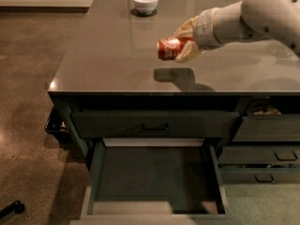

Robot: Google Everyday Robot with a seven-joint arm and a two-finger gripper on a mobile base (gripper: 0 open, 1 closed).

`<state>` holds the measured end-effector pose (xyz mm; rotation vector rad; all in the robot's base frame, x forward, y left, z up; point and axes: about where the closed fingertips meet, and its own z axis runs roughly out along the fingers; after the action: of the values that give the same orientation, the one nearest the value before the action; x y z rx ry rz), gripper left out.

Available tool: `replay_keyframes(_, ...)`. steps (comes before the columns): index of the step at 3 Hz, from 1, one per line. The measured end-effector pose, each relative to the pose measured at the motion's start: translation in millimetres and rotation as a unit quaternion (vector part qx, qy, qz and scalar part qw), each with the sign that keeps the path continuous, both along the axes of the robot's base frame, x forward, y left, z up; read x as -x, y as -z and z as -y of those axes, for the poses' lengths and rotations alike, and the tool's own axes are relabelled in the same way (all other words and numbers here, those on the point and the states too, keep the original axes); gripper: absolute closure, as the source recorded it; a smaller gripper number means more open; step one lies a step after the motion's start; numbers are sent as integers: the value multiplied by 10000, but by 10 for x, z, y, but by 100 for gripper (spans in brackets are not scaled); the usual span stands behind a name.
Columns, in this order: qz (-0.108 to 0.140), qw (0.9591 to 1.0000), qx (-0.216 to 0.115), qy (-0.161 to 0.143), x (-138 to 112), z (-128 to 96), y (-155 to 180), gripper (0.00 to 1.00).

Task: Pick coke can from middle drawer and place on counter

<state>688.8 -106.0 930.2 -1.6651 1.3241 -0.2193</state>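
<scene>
Right of centre in the upper frame, the cream two-finger gripper (182, 47) clasps the small red aluminium coke can (168, 49) on its side, above the glossy grey-brown counter (108, 55), with its shadow on the surface just below. A white ceramic bowl (145, 2) sits well apart at top centre. At lower centre, the dark grey-green middle drawer (154, 175) stands pulled out beneath a handled drawer front (154, 124).

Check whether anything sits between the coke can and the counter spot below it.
Nothing visible does. The gripper holds the coke can sideways above bare counter; the white bowl sits far back, well clear.
</scene>
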Motion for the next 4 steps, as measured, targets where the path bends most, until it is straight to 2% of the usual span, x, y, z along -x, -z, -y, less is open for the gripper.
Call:
replay_keyframes(1,-707,9965,-254,-372,31,-86,258,100)
replay_keyframes(2,-1382,9835,-829,-818,257,-159,513,100)
replay_keyframes(3,-1642,9754,-1103,-976,355,-181,596,100)
replay_keyframes(4,-1642,9754,-1103,-977,355,-182,595,85)
